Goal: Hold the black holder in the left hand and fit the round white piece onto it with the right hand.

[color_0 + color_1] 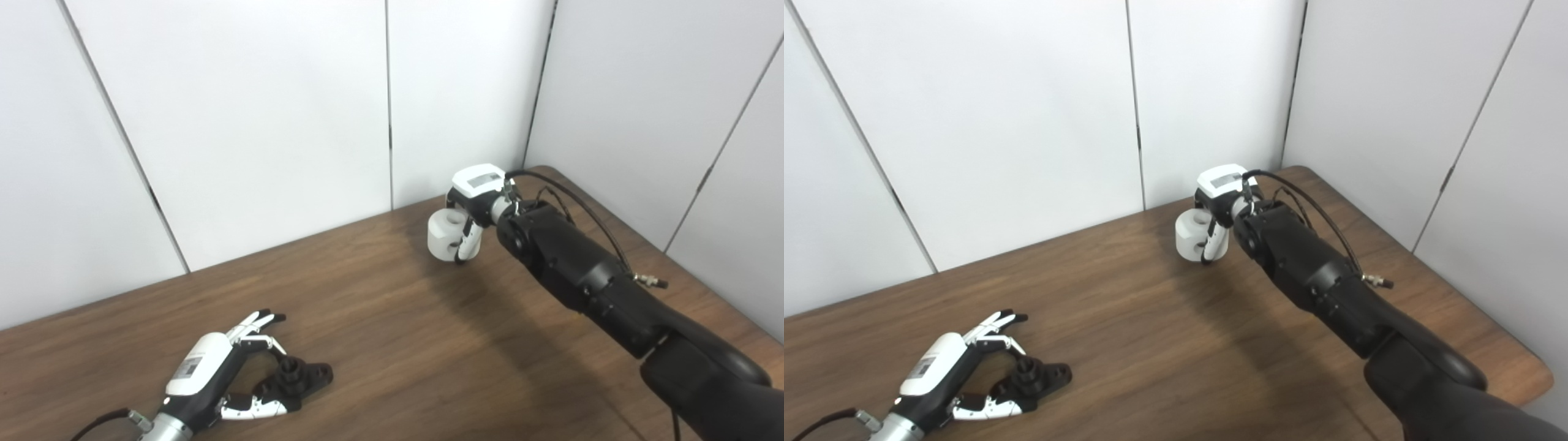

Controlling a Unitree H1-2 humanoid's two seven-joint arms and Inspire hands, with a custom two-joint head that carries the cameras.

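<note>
The black holder [298, 377] lies flat on the wooden table [392, 318] at the front left, a round post sticking up from it. My left hand [229, 373] rests around its left end with fingers spread above and thumb below; no firm grasp shows. The round white piece [446, 235], a short cylinder with a hole in its top, stands on the table near the back wall. My right hand [474, 205] is shut on it, fingers wrapped over its right side.
White wall panels [275, 122] close off the back and right side of the table. The table's right corner edge [1543, 373] lies near my right arm. Bare wood stretches between the two hands.
</note>
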